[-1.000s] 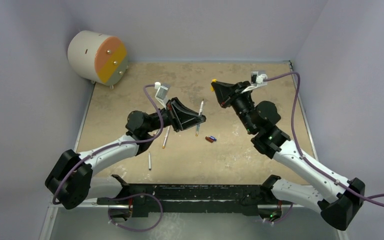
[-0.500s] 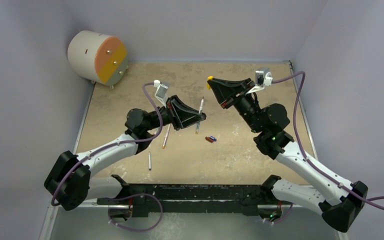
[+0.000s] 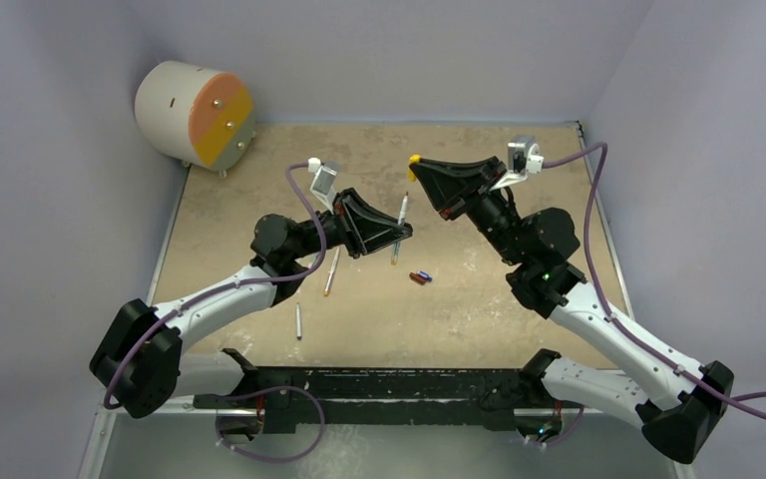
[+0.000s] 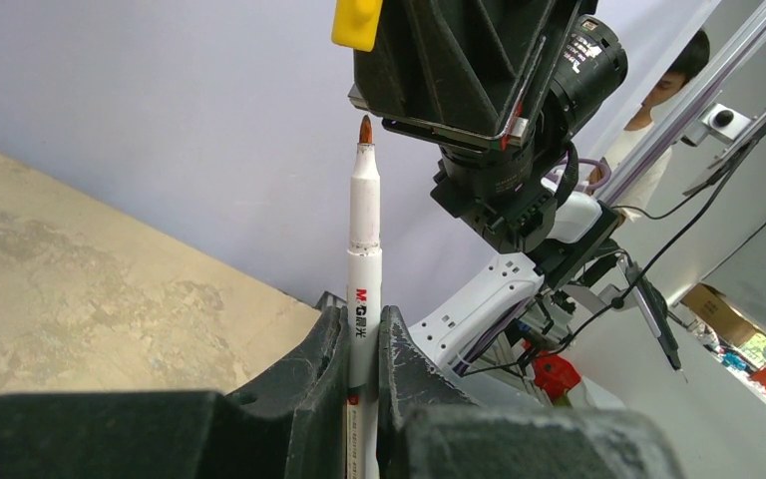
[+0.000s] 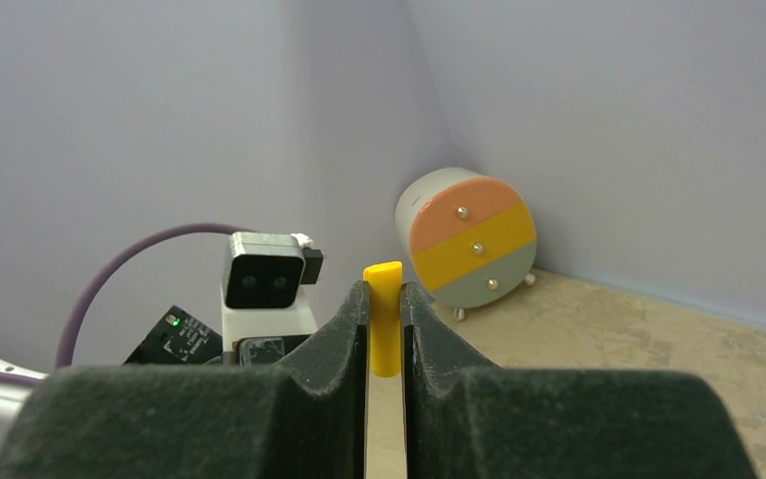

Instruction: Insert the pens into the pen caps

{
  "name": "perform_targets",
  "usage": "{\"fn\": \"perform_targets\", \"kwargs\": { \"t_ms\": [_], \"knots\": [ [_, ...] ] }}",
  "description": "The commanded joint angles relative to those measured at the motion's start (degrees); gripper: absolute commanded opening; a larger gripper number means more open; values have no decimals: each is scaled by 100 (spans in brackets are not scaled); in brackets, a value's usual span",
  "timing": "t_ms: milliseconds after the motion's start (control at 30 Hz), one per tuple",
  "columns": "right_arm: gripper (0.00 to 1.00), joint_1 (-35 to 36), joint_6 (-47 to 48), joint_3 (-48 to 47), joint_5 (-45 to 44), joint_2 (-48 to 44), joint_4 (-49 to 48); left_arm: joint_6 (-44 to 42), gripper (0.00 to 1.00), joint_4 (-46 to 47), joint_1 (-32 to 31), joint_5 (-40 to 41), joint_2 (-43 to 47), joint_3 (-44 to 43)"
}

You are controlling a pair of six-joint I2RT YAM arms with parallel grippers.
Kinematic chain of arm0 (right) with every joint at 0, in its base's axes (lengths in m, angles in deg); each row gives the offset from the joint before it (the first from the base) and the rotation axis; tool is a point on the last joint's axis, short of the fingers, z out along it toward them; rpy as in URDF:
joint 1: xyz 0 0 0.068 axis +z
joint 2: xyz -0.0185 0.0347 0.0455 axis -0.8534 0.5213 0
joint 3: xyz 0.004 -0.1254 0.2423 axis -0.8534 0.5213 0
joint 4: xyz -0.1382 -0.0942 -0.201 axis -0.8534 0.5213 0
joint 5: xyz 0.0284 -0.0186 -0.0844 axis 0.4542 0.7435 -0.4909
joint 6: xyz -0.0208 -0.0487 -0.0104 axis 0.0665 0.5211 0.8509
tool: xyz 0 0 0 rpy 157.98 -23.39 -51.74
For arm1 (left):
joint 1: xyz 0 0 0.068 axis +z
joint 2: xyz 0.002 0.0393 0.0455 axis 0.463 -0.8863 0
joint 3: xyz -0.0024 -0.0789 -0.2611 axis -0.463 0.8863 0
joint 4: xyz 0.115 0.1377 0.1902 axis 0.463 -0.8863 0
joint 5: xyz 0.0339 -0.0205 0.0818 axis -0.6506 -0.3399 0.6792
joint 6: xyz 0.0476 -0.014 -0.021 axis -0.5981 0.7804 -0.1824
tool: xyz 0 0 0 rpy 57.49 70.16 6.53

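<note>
Checking the top view first: left jaws are closed on a pen (image 3: 401, 212) gripped near mid-length, its long axis running away from the arm bases, bare tip at the far end. Right jaws are pinched on a yellow cap (image 3: 414, 160) just beyond that tip, slightly to the right, and not touching it. Two more pens (image 3: 331, 271) (image 3: 298, 320) and a red-brown cap (image 3: 417, 279) beside a blue cap (image 3: 427, 275) lie loose on the worktop (image 3: 259, 160). Left wrist view: pen (image 4: 364, 235) stands upright between the closed jaws, orange-brown tip uppermost. The yellow cap (image 4: 357, 22) hangs almost straight above the tip, a shade left, with a clear gap between them. The coming move looks like a closing along the pen's own axis, plus a small sideways trim. Right wrist view: cap (image 5: 383, 319) sits clamped between the jaws, one end poking out past them. I cannot tell which end is the open one, and no pen shows here.
</note>
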Motion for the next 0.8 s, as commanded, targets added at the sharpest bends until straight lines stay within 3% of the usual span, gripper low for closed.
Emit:
{"fn": "perform_targets", "kwargs": {
  "t_ms": [0, 767],
  "knots": [
    [0, -10, -50, -10, 207, -80, -379, -158, 0, 161, -6, 45, -6, -267],
    [0, -10, -233, 314, 310, -203, -470, -239, 0, 128, 0, 72, -109, -399]
  ]
}}
